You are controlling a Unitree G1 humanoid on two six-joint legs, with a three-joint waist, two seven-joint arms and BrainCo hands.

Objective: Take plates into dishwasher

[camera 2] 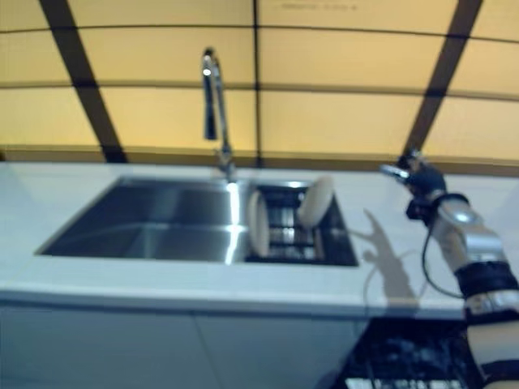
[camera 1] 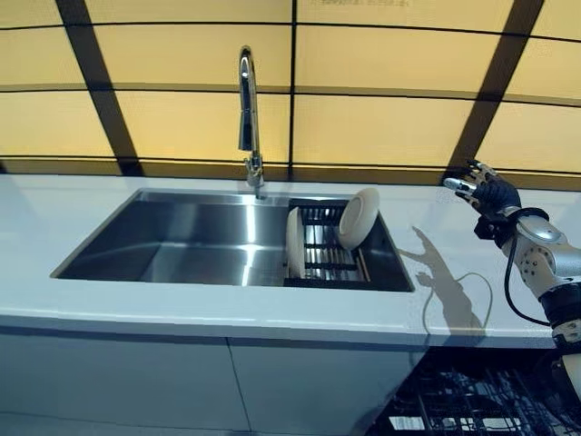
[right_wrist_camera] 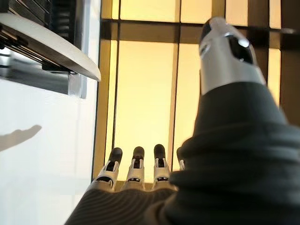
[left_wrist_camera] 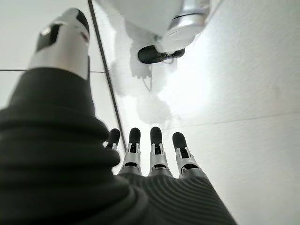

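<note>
My right hand (camera 1: 486, 193) hovers spread and empty over the desk (camera 1: 472, 272), right of the sink (camera 1: 163, 241). Two plates (camera 1: 359, 218) stand in the sink's rack (camera 1: 322, 254). My left hand (left_wrist_camera: 150, 154), fingers straight, holds nothing.

No text, label or number can be read anywhere. A faint dark line of print sits at the top edge of the yellow wall panels (camera 1: 381, 54), too blurred to make out.
</note>
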